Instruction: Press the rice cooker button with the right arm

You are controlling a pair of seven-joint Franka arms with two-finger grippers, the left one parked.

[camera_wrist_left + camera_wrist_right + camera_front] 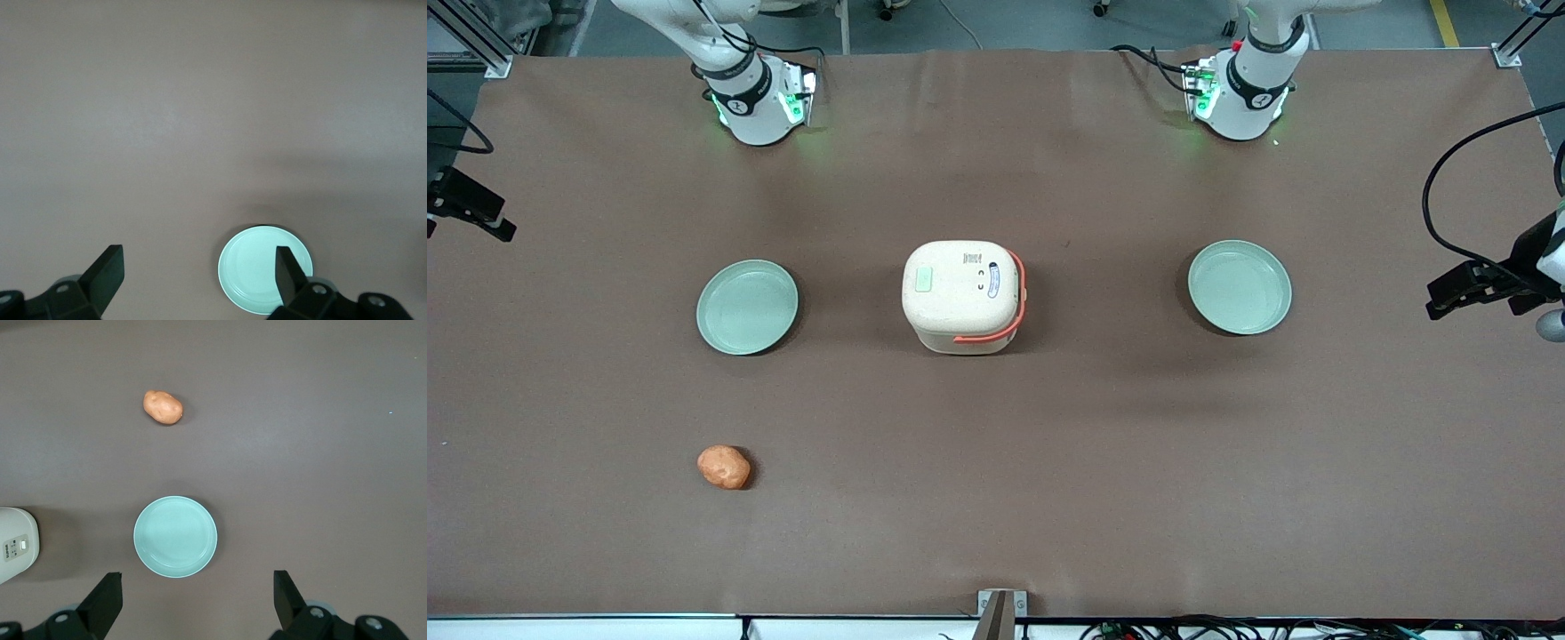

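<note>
At the middle of the brown bench (996, 462) stands the rice cooker (963, 297), lid closed, its coral handle on the side toward the parked arm's end. The button (923, 282) is a pale green patch on the cream lid, near the lid's edge that faces the working arm's end of the bench, so the nearest part of the lid to the right arm (734, 76) is the part that carries it.

The hand (197, 600) hangs high over the bench with its two black fingers spread wide apart and nothing between them. It looks straight down on a pale green plate (175, 536), which lies between the arm's base and an orange potato-like lump (163, 407) nearer the front camera. Only a sliver of the cooker's corner shows at the edge of the wrist view, well apart from the hand; the button itself is seen there.

The coming move turns on that offset: the cooker lies sideways from the hand, toward the parked arm's end, past the plate. The hand probably has to travel across over the plate, stop above the near edge of the lid, and come down on the button. A second plate (1240, 286) lies well apart toward the parked arm and plays no part.
</note>
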